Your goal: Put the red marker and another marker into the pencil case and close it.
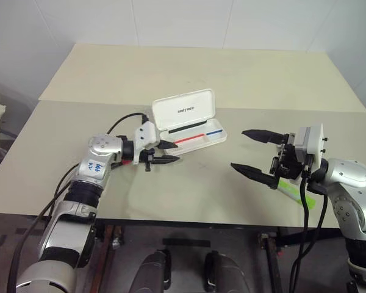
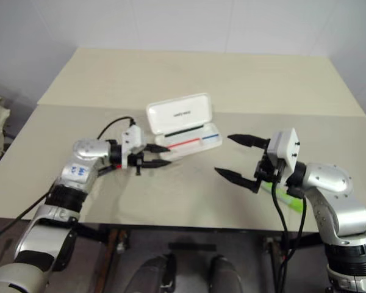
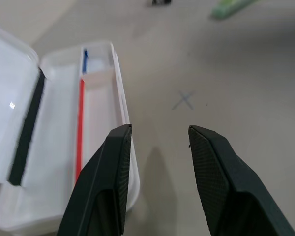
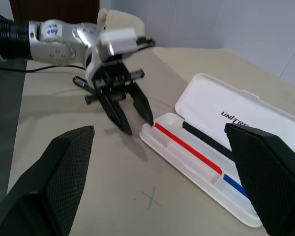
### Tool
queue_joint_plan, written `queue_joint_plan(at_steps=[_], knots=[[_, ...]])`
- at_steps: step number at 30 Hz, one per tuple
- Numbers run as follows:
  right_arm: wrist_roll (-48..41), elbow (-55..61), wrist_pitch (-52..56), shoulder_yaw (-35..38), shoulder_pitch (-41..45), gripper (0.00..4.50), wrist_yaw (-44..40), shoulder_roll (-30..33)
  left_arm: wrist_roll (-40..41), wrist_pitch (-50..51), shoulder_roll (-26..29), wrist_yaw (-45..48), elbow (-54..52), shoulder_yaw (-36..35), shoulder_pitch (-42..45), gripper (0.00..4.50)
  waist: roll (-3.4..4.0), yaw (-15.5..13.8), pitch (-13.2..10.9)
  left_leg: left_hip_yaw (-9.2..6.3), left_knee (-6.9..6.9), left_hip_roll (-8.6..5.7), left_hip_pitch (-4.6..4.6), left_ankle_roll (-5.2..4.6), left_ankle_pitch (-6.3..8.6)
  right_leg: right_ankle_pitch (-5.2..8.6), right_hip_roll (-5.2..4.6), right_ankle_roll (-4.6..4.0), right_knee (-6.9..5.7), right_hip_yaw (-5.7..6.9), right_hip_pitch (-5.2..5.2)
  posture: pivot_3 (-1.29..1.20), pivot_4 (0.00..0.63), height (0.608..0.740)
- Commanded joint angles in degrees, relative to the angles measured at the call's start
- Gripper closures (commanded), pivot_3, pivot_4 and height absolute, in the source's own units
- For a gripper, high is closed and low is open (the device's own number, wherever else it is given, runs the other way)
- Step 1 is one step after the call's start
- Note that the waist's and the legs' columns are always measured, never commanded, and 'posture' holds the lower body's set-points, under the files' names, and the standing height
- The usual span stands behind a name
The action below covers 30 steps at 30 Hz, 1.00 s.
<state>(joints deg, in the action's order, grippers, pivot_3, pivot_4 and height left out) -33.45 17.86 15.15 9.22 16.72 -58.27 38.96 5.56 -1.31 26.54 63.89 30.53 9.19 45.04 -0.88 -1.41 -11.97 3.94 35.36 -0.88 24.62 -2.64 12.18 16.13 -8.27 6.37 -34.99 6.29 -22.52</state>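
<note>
Because the left gripper (image 1: 166,152) sits so close to the short end of the open pencil case (image 1: 184,110), we see the main risk there. A small push toward the centre of the frame could shove the light case along the desk (image 1: 171,67) or knock its raised lid down. In the left wrist view one finger (image 3: 108,182) overlaps the tray's rim, and we cannot tell whether it touches. This gripper is narrowed, with a clear gap between the fingers and nothing in it.

We also judge that it points away from its likely target. In the right wrist view the red marker (image 4: 81,82) lies on the desk at the upper left of the frame. It is behind the left gripper's wrist, on the side away from the case, so closing now would catch only air.

The right gripper (image 1: 247,150) stands wide and empty at centre right, well apart from the case. The green highlighter (image 1: 293,189) lies lower right, under that wrist and behind the fingertips. From there a blind reach could roll it toward the desk's near edge.
</note>
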Motion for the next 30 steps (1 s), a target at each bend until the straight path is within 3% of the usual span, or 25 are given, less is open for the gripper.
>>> queue_joint_plan(at_steps=[1,19,30], knots=[[-1.00,2.52,-0.58,0.31,0.27,0.00,0.54,-0.46,-1.04,-0.26,-0.42,-1.33,0.46,-0.07,2.01,2.66,0.00,-0.10,0.00,-0.01,0.01,0.00,0.00,0.00,0.00,0.00,0.01,0.00,-0.01,0.01,0.00,0.00,0.150,0.740],[-0.84,4.14,-1.13,0.31,0.35,0.00,1.97,-1.98,-4.73,-2.52,-2.47,-1.67,8.93,1.72,8.18,2.66,0.00,-0.10,0.00,-0.07,0.62,0.02,0.33,-0.07,0.35,-0.06,0.04,0.08,-0.08,0.06,-0.05,0.00,0.150,0.740],[-1.84,4.27,0.07,1.28,0.35,0.00,0.64,-0.11,-8.76,1.58,-3.13,-0.76,12.90,4.94,10.96,2.66,0.00,-0.10,0.00,-0.05,0.77,0.00,0.49,-0.22,0.38,-0.14,0.05,0.21,0.01,0.05,-0.08,0.00,0.150,0.740]])
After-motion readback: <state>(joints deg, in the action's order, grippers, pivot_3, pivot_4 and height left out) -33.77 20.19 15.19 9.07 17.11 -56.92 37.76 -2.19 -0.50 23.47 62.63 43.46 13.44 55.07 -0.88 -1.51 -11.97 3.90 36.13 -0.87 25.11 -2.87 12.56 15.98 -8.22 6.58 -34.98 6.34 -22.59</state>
